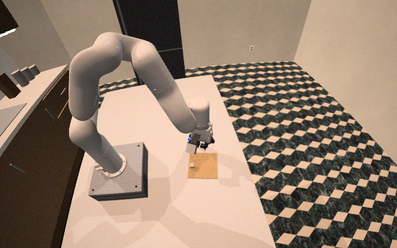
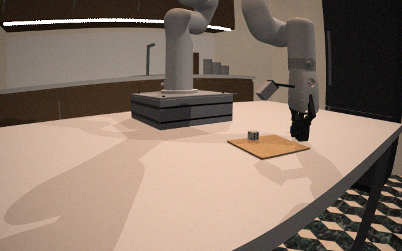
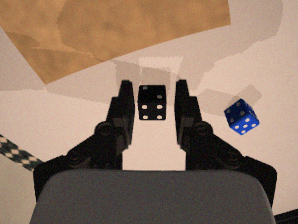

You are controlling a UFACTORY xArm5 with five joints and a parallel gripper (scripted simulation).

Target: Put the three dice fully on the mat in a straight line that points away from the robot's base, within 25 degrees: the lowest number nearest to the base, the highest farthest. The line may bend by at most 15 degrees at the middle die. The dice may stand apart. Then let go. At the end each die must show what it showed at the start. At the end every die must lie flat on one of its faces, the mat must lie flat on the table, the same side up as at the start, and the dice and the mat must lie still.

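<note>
The black die (image 3: 152, 103) lies on the table beside the mat, between the fingers, with a gap on both sides; it shows a four-pip face and a two-pip face. My gripper (image 1: 204, 146) (image 2: 300, 136) (image 3: 154, 94) is partly open, pointing down around it, holding nothing. The blue die (image 1: 189, 139) (image 3: 242, 117) lies outside the fingers, on the right in the wrist view, turned at an angle. The white die (image 1: 192, 165) (image 2: 253, 135) stands on the base-side part of the orange mat (image 1: 206, 170) (image 2: 269, 150) (image 3: 150, 25); its top number is too small to tell.
The robot's base stands on a grey block (image 1: 133, 169) (image 2: 196, 107), on the base side of the mat. The table's far edge lies beyond the mat. The wrist camera's housing (image 1: 192, 144) (image 2: 267, 90) sticks out from the gripper.
</note>
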